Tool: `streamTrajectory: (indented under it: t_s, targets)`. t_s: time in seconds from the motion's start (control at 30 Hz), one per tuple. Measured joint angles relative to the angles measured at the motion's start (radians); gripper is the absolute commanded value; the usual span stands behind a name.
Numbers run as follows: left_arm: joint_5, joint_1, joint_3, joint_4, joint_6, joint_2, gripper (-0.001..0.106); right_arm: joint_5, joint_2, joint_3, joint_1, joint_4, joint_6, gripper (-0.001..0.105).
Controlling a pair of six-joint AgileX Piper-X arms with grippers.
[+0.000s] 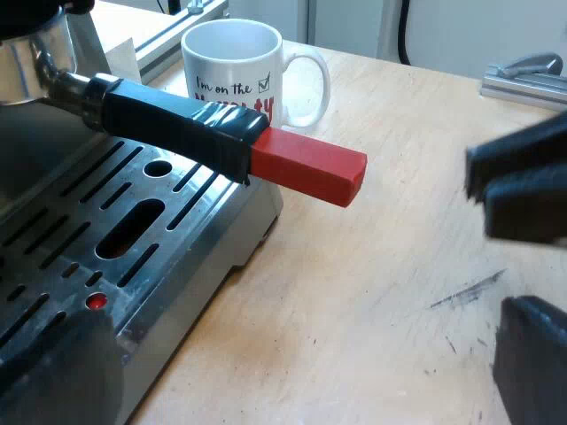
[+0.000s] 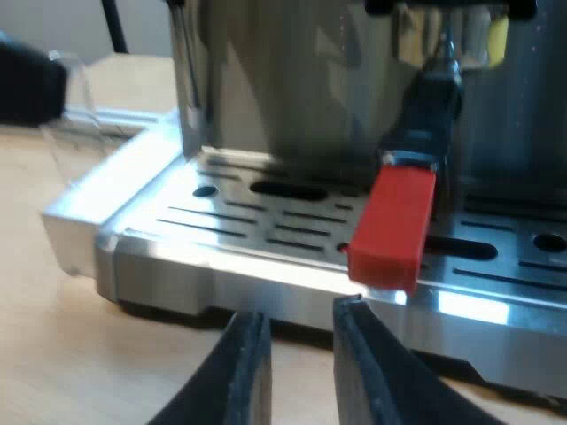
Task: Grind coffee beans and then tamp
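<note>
Holder handle [image 1: 177, 119] juts straight out from the machine [image 1: 133, 257] (red end [image 1: 310, 166] outermost).

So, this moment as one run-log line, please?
holder: locked into espresso machine | right end effector: open, facing red end | left end effector: open, nothing held

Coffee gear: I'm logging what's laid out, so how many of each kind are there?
Machine: 1
Holder: 1
Mug: 1
Measuring glass: 1
Total: 4
</note>
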Motion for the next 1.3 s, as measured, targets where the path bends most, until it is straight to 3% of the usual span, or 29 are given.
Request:
streamTrajectory:
  t_s: [0.2,0.27,0.37,0.43,0.57,0.67,0.73,0.83,1.0,1.07,1.3]
  targets:
    - [0.0,0.0,0.0,0.0,0.0,0.0,0.086,0.0,-0.1,0.0,0.003,0.003,-0.018,0.023]
    - [0.0,0.0,0.0,0.0,0.0,0.0,0.086,0.0,-0.123,-0.008,0.003,0.014,-0.02,0.03]
    - [0.0,0.0,0.0,0.0,0.0,0.0,0.086,0.0,-0.158,-0.043,0.003,0.082,-0.02,0.052]
    - [0.0,0.0,0.0,0.0,0.0,0.0,0.086,0.0,-0.17,-0.068,0.003,0.121,-0.02,0.057]
    - [0.0,0.0,0.0,0.0,0.0,0.0,0.086,-0.009,-0.192,-0.127,0.003,0.233,-0.02,0.057]
    - [0.0,0.0,0.0,0.0,0.0,0.0,0.086,-0.092,-0.205,-0.187,-0.021,0.349,0.022,0.065]
    - [0.0,0.0,0.0,0.0,0.0,0.0,0.086,-0.153,-0.207,-0.247,-0.063,0.468,0.106,0.076]
    - [0.0,0.0,0.0,0.0,0.0,0.0,0.086,-0.219,-0.209,-0.323,-0.125,0.63,0.202,0.075]
    - [0.0,0.0,0.0,0.0,0.0,0.0,0.086,-0.42,-0.21,-0.399,-0.25,0.881,0.313,0.061]
    - [0.0,0.0,0.0,0.0,0.0,0.0,0.086,-0.511,-0.21,-0.399,-0.313,0.935,0.332,0.06]
    - [0.0,0.0,0.0,0.0,0.0,0.0,0.086,-0.597,-0.21,-0.399,-0.407,0.963,0.356,0.06]
